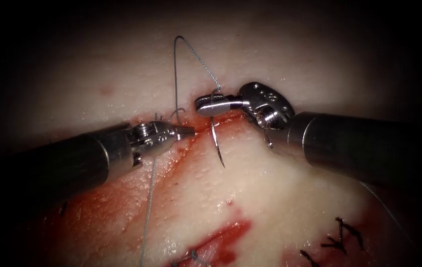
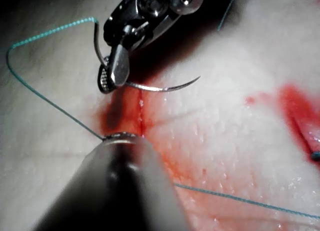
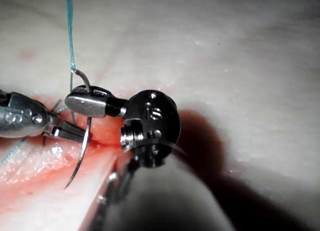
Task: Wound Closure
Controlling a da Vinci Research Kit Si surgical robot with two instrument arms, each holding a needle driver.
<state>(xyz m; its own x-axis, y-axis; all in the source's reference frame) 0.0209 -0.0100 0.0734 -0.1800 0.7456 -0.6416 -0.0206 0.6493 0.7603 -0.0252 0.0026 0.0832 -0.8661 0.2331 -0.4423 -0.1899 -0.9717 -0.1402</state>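
Right claw (image 1: 211, 105) was clamped on the needle (image 1: 216, 143) near its thread end, swaged tail poking just past the jaws. Needle hung free above the tissue (image 1: 270, 207), not in it, tip pointing down just right of the cut (image 1: 198, 131), body curving over the red fluid (image 1: 121, 207). Right wrist view matched: needle (image 3: 80, 151) crossed under the right claw (image 3: 90, 102), tip clear of the surface.

Left claw (image 1: 186, 131) sat at the cut's left edge, jaws narrow, nearly closed; couldn't tell if it pinched tissue or thread. Thread (image 1: 176, 74) rose from beside it, looped high and came down to the needle's tail; another strand ran down past the left shaft.

Judgement: for a clean bite, the grip should stay firm so the needle doesn't roll, the tip square to the surface near the cut edge, and the loop kept off the jaws.

No containers seen. Older dark stitches (image 1: 342, 237) sat lower right.
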